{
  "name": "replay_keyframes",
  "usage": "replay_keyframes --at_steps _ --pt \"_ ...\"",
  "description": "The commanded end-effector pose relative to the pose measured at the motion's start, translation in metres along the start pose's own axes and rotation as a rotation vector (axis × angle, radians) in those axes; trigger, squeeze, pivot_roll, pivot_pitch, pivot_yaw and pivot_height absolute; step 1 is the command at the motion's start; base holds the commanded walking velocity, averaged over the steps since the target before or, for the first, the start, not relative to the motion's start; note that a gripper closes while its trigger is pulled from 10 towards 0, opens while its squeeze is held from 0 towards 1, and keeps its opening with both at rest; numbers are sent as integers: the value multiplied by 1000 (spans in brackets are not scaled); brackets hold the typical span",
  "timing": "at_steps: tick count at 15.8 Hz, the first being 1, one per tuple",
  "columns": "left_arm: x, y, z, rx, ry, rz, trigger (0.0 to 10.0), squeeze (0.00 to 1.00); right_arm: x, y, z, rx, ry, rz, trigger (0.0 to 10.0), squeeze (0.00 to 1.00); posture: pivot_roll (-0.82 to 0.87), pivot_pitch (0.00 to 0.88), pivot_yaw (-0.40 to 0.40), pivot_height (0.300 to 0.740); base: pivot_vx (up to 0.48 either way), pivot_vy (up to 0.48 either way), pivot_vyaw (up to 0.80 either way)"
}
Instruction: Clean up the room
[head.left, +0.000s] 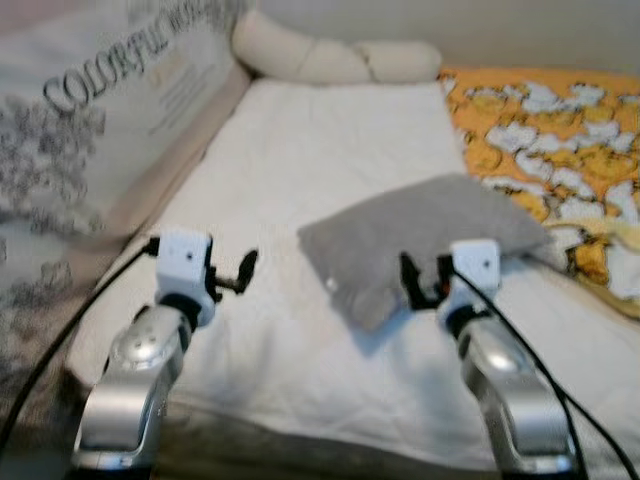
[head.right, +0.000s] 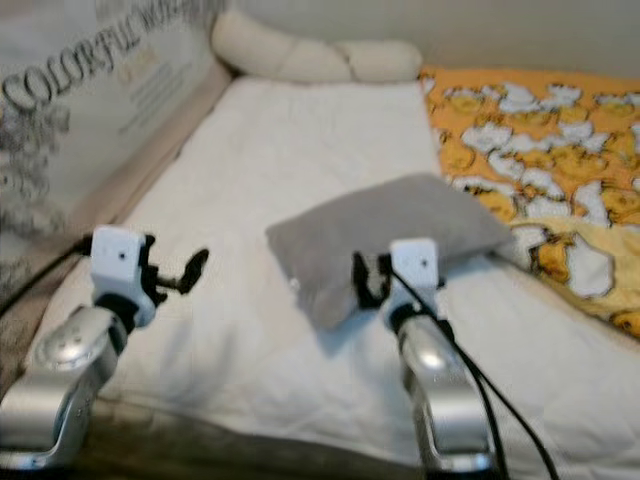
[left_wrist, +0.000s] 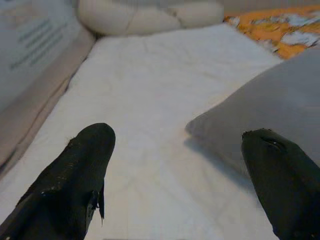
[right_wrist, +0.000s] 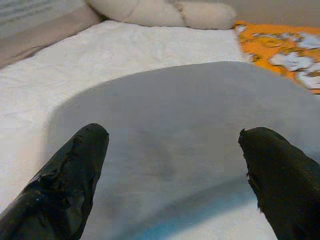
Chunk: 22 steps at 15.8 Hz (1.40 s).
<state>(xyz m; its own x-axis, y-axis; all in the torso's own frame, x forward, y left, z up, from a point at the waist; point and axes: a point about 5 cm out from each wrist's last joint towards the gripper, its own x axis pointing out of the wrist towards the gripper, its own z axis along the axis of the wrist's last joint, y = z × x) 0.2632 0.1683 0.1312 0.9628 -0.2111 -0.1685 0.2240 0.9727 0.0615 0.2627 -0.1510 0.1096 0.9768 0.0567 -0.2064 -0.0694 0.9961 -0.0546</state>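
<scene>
A grey pillow (head.left: 420, 225) lies askew in the middle of a bed covered by a white sheet (head.left: 300, 170). My right gripper (head.left: 425, 278) is open at the pillow's near edge, and the right wrist view has the pillow (right_wrist: 175, 100) spread wide between its two black fingers (right_wrist: 75, 170). My left gripper (head.left: 238, 275) is open over bare sheet, to the left of the pillow and apart from it. In the left wrist view the pillow's corner (left_wrist: 265, 110) lies ahead beside one finger (left_wrist: 280, 180).
An orange blanket with a white pattern (head.left: 545, 130) covers the bed's right side. A long cream bolster (head.left: 330, 55) lies along the head of the bed. A padded side panel with printed lettering (head.left: 90, 110) runs along the left edge.
</scene>
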Motion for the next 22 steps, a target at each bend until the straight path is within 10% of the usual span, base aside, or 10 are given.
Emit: replay_keyframes --at_steps 1,16,22 --pt "0 -4 3 7 -10 -18 10000 0 0 -4 2 8 -2 -12 10000 0 16 0 20 740 337 0 0" --pt "1 -8 2 21 -7 -58 10000 0 -2 -7 -1 36 12 -39 10000 0 5 0 40 740 158 0 -105" --pt "7 -10 3 -21 2 -76 10000 0 4 -28 -3 249 77 -97 10000 0 -5 0 50 740 0 0 0"
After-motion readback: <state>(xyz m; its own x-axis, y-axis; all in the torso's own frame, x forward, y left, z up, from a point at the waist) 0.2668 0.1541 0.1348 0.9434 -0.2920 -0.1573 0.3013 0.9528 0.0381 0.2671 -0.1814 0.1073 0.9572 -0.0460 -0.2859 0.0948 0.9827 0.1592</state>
